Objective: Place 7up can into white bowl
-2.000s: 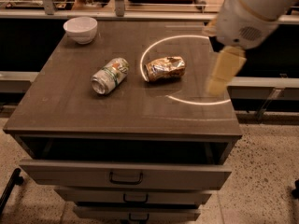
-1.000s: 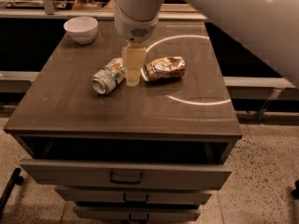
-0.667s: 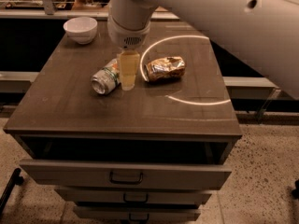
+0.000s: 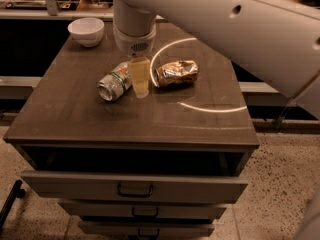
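So, our pincer (image 4: 141,90) hangs tip-down just beside the 7up can (image 4: 114,82), on the can's right, with its tip well above the surface (image 4: 125,121). We honestly can't tell from this angle whether it's spread or pressed together. It reads as one pale yellowish slab. The can looks to be beside it rather than in its grip.

We'd say the step in hand is the grasp. The can lies on its side, so it'll probably roll if we nudge one flank. Our take is to shift the pincer left until it's over the middle of the can, straddle the round body, and close gently, since thin aluminium dents. Mind the gold can (image 4: 176,73) near the pincer's other side, because a sloppy swing could drag it along.

The can is silver-white with green markings and a bit of orange. Its silver end faces front-left, and it lies diagonally on the surface. The white bowl (image 4: 86,31) sits upright at the back-left corner, well apart from the can. It looks only a little wider than the can, so the drop will need decent centring.
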Tool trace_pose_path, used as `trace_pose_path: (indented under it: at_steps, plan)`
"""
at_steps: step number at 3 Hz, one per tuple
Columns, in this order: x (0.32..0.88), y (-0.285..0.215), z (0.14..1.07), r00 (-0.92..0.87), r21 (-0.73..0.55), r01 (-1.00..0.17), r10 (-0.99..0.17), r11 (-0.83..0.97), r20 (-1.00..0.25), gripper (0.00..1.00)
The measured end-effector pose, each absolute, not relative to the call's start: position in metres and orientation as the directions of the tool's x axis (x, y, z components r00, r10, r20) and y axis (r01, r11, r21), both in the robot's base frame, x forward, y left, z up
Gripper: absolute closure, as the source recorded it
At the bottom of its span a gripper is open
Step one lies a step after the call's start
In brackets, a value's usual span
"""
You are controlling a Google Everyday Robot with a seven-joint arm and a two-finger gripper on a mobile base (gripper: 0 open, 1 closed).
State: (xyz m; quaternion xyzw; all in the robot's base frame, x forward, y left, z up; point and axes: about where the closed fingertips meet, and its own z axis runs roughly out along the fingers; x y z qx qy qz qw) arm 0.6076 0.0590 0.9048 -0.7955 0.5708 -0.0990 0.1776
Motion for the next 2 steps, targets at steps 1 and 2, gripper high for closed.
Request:
trace_pose_path:
  at_steps: [1,2]
  plan:
    - [0.626,0.065,0.887,0.377,-0.361,-0.857,-0.925,-0.368,0.048,0.0]
    - [0.637,0.067,0.873,0.396,-0.345,-0.846,-0.912,-0.406,0.104,0.13]
